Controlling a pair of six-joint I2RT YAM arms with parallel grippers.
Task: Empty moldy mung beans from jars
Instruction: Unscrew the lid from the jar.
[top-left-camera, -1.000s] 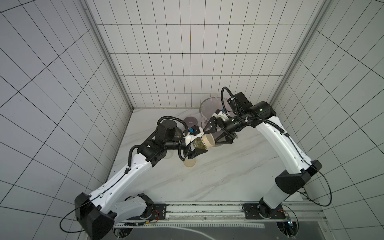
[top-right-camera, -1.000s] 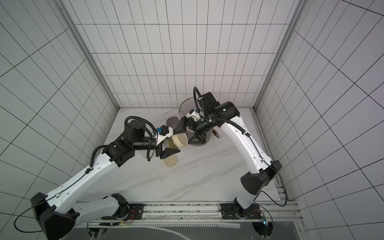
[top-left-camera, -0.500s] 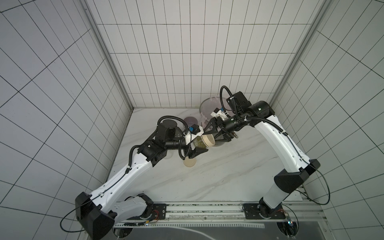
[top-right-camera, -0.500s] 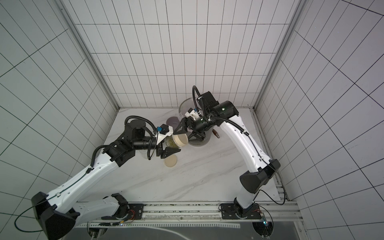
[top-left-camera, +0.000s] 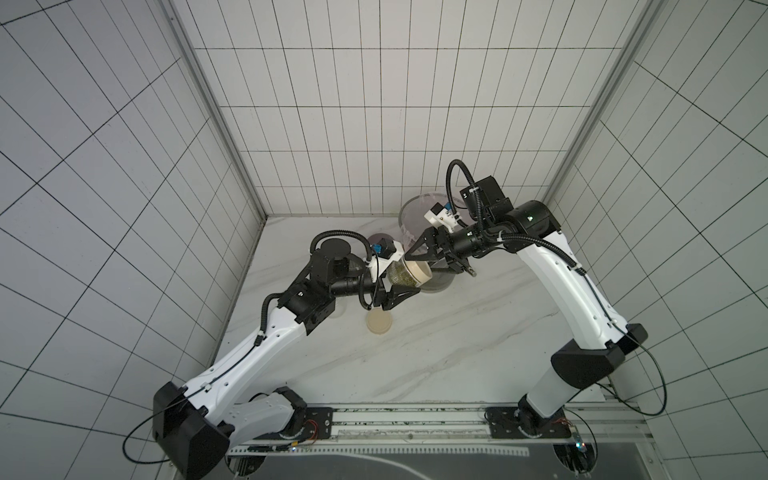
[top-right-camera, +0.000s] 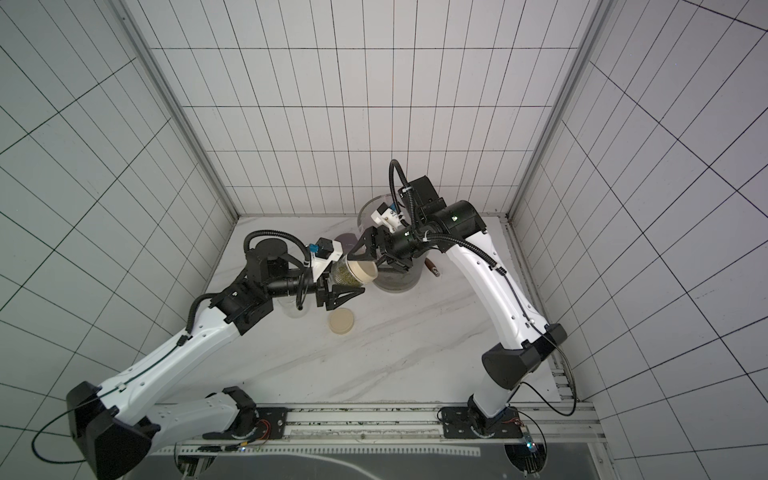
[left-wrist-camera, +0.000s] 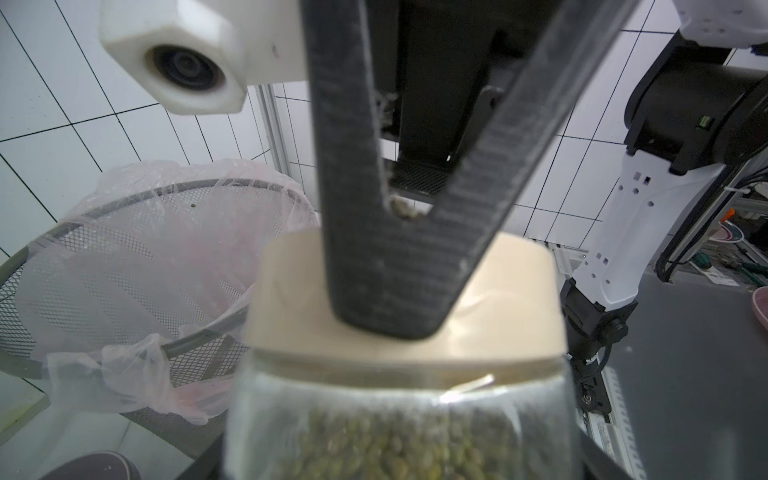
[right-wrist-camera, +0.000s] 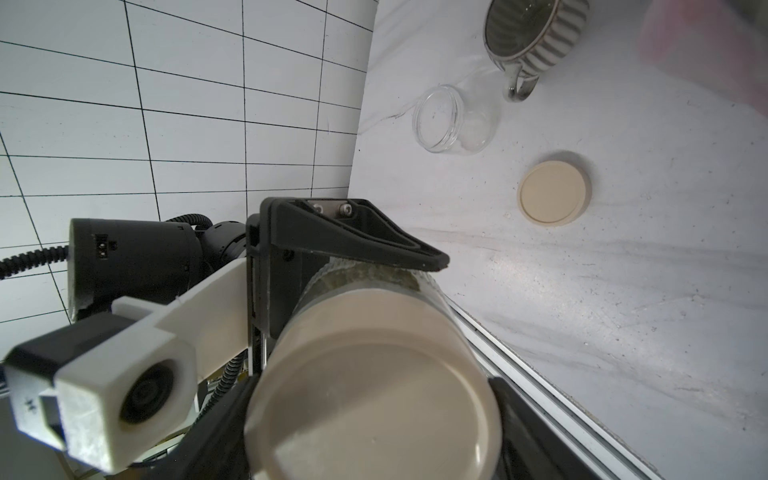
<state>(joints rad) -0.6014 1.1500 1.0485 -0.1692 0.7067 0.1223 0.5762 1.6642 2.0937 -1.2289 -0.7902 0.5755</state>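
The left gripper (top-left-camera: 404, 277) clamps the tilted jar (left-wrist-camera: 399, 415) of mung beans (left-wrist-camera: 395, 451); the right gripper (top-right-camera: 362, 266) pinches its plain beige lid (right-wrist-camera: 370, 386).

**White-and-black arms on a rail**

The left arm (top-left-camera: 257, 349) and right arm (top-left-camera: 557, 282) are clad in white shells joined by black joints. Ribbed black cables (right-wrist-camera: 29, 258) are looped over the wrists. A camera (left-wrist-camera: 183, 70) in a white housing is bracketed to each wrist. Black triangular fingers (right-wrist-camera: 361, 241) are fitted, with two silver screws (right-wrist-camera: 331, 208) at one root. A green light (top-left-camera: 530, 216) is lit on the right arm. Both arms are bolted to a perforated metal rail (top-left-camera: 415, 415).
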